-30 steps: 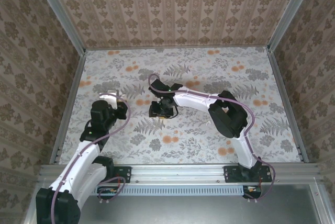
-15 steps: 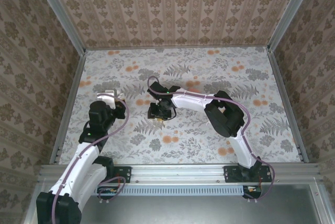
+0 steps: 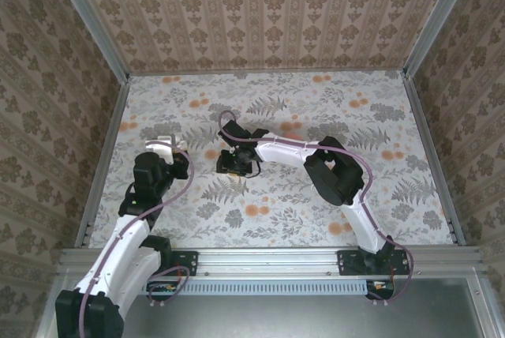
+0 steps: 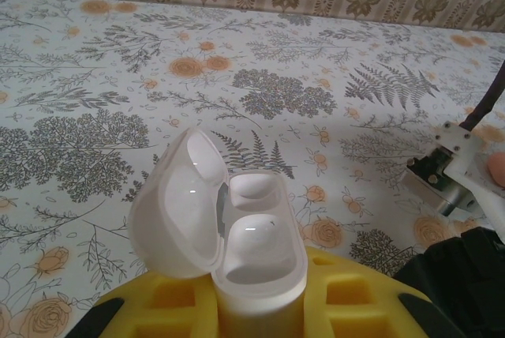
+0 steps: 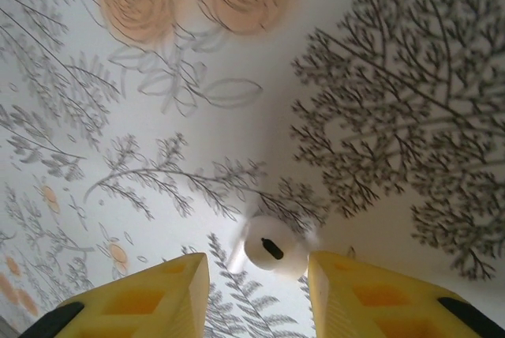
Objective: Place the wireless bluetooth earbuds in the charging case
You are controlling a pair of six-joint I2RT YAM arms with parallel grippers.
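Left gripper (image 4: 259, 306) is clamped on the case (image 4: 256, 255), held upright off the table (image 3: 331, 125), mouth facing up, lid (image 4: 180, 208) swung fully open. Over on the right wrist camera, a bud (image 5: 274, 249) sits between the yellow fingers (image 5: 355, 291) of the right gripper (image 5: 256, 263), round face with a dark slot turned to the lens. It touches the right-hand finger in that view with a sliver of daylight on the other side, so I cannot tell whether it is truly pinched or just bracketed, and which way its long axis runs I can't make out either. Here's what the next move hangs on: from above, the case lies off to the left of the right gripper and a touch farther from the bases, apart from it, with bare floral table between them. So the right arm is the one with the travel to make; the left only has to hold steady. The case's two wells (image 4: 254, 192) run one behind the other away from the left wrist camera, and whether either is already filled I can't say. The lid stands on the side away from the right arm's hardware at the edge of that view, so by my read it shouldn't block the way in; the tight part looks like lining up a tiny bud over a small well
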